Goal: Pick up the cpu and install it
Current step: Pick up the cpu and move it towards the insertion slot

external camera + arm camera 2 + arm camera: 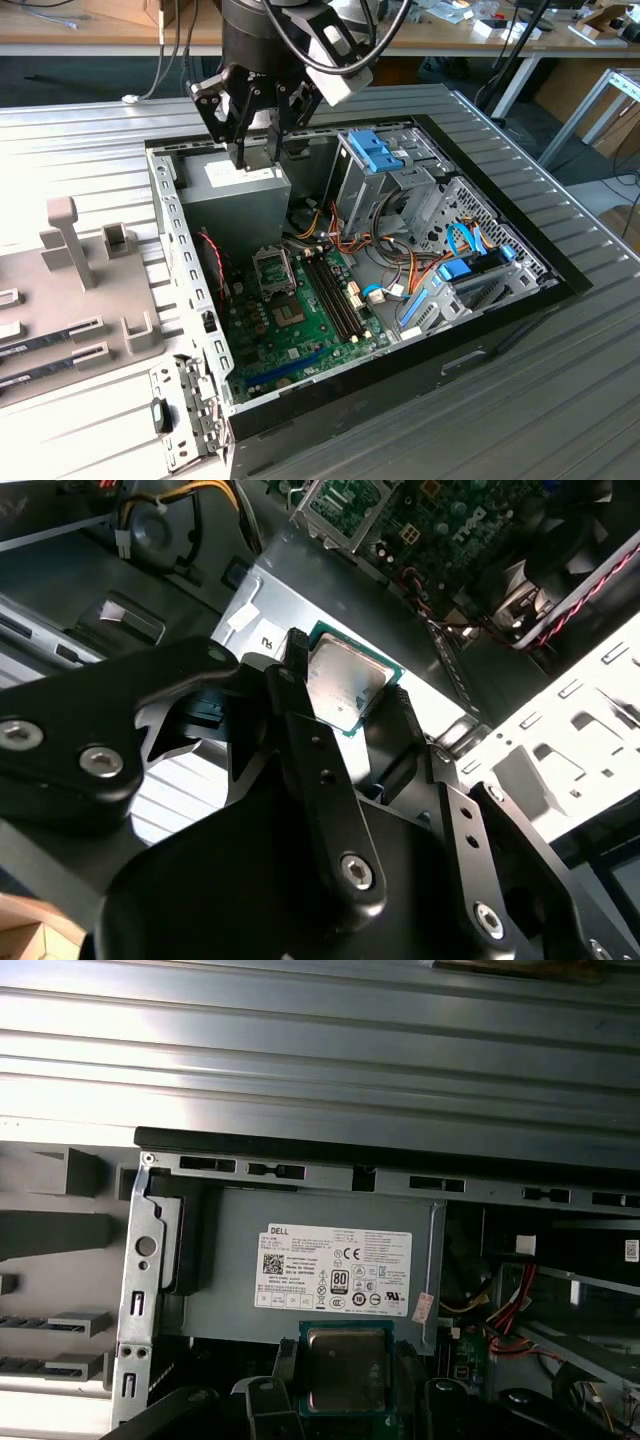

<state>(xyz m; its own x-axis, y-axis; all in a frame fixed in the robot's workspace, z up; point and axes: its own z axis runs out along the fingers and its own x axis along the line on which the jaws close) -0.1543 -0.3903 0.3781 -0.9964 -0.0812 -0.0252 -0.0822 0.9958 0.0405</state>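
Second wrist view, black tool [348, 692] clamping flat square cpu [336, 676], silvery metal top, green rim

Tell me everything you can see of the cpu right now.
The cpu is a small flat square chip with a dull silvery metal top plate and a thin green board rim. The gripper is shut on it, black fingers pressing two opposite edges, top plate facing the wrist cameras. It hangs above the grey power supply box inside the open computer case, apart from the motherboard socket. Nothing else touches it.
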